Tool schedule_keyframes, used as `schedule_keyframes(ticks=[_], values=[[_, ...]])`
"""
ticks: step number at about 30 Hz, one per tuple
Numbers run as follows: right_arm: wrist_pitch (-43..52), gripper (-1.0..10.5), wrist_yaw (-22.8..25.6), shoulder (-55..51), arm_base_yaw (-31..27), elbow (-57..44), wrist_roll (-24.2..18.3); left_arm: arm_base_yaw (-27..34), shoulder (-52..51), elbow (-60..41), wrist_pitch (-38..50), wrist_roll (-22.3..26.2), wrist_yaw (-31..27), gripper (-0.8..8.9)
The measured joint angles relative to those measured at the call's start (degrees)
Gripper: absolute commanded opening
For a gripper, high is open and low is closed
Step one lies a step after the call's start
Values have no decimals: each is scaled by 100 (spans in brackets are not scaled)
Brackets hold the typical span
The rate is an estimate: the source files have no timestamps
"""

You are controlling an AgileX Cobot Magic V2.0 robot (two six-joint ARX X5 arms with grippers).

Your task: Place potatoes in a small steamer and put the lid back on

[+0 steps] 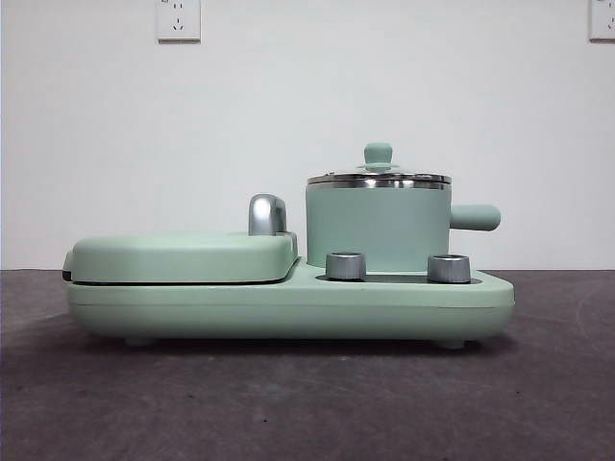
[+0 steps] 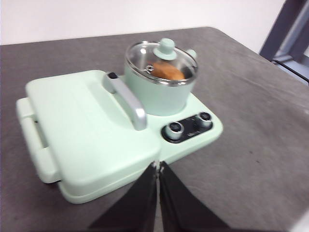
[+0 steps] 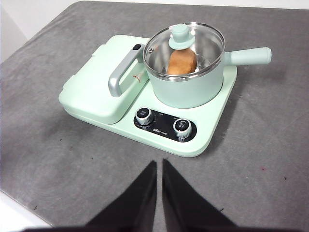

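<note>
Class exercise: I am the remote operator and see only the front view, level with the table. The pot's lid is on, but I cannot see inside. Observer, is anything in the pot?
Observer: Yes. Through the round clear glass lid an orange-brown oblong potato lies inside the mint-green cylindrical steamer pot.

Operator: Where are the arms? I see none.

Observer: Both are back from the appliance. The left hand hangs over the grey table, jaws nearly together, holding nothing.

Operator: And the other?

Observer: The right hand is also empty, jaws close together, facing the two steel dials on the black control panel.
</note>
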Motion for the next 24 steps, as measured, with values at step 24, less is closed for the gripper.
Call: schedule_keyframes(ticks=[24], values=[[-2, 16, -2, 0, 0, 0, 0, 3469, -2562, -4444, 2758, 879, -179, 6]])
